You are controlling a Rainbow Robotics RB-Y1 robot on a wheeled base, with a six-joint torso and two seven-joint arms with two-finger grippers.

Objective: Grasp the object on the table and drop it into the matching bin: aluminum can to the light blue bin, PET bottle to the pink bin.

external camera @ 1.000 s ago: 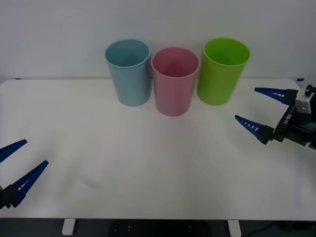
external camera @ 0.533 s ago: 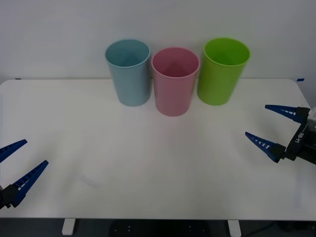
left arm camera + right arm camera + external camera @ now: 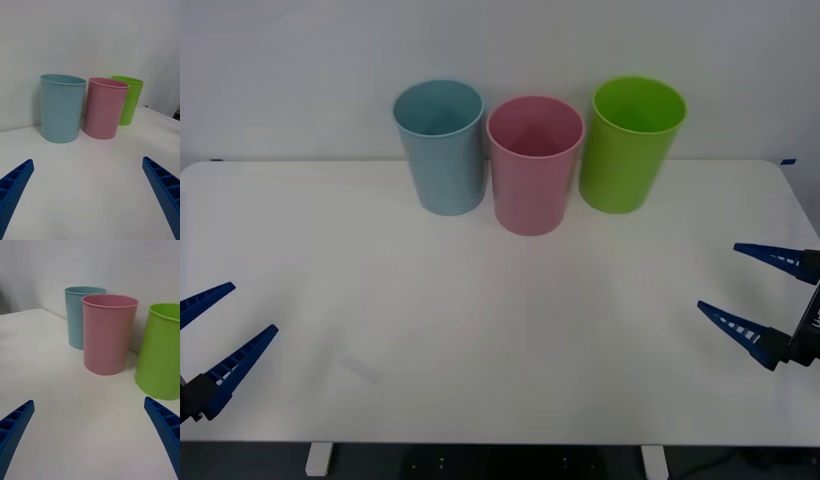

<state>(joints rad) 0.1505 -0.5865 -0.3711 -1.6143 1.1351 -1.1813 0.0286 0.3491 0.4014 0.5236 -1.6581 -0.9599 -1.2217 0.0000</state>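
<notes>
The light blue bin [image 3: 442,150] [image 3: 62,108] [image 3: 77,318], the pink bin [image 3: 532,170] [image 3: 108,333] [image 3: 105,108] and a lime green bin [image 3: 627,150] stand in a row at the back of the white table [image 3: 480,320]. The PET bottle is out of view; what I can see inside the pink bin's mouth is bare wall. My right gripper [image 3: 718,276] [image 3: 88,400] hovers open and empty at the table's right edge, facing the bins. High above the front left edge, my left gripper [image 3: 252,308] [image 3: 87,160] is also open, with nothing in it.
The lime green bin [image 3: 159,352] [image 3: 129,99] stands just right of the pink one, almost touching it. A plain white wall rises behind the bins. Bare white tabletop stretches between both grippers and the bins.
My right gripper has drawn back from near the green bin toward the table's right front edge, staying open. The left gripper and the bins have not moved.
</notes>
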